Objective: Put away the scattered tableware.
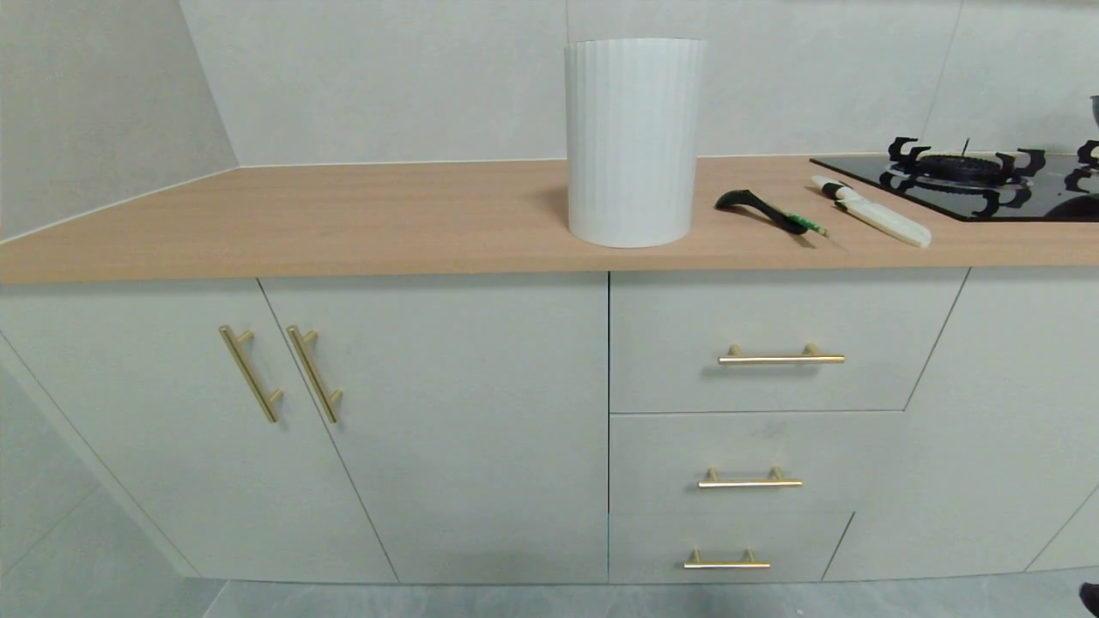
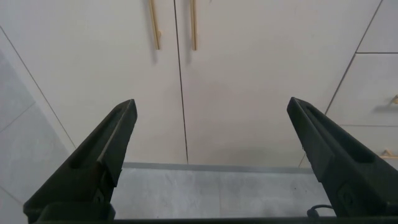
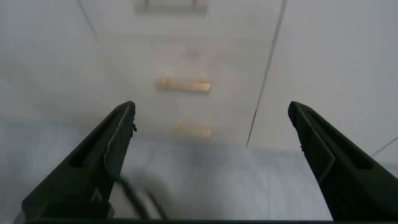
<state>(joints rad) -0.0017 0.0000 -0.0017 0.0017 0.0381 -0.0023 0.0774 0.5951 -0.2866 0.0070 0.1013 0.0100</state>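
A tall white ribbed holder [image 1: 631, 142] stands upright on the wooden counter [image 1: 343, 215]. To its right lie a black utensil with a green handle tip [image 1: 767, 210] and a white-handled knife [image 1: 871, 211], both flat on the counter. My left gripper [image 2: 211, 118] is open, held low in front of the double cabinet doors [image 2: 180, 74] with nothing between its fingers. My right gripper [image 3: 211, 121] is open too, low before the drawer stack [image 3: 186, 84], holding nothing.
A black gas hob [image 1: 970, 176] with burner grates sits at the counter's far right. Below are two doors with gold handles [image 1: 279, 373] and three drawers with gold handles [image 1: 781, 356]. Grey floor tiles [image 2: 211, 193] lie beneath both grippers.
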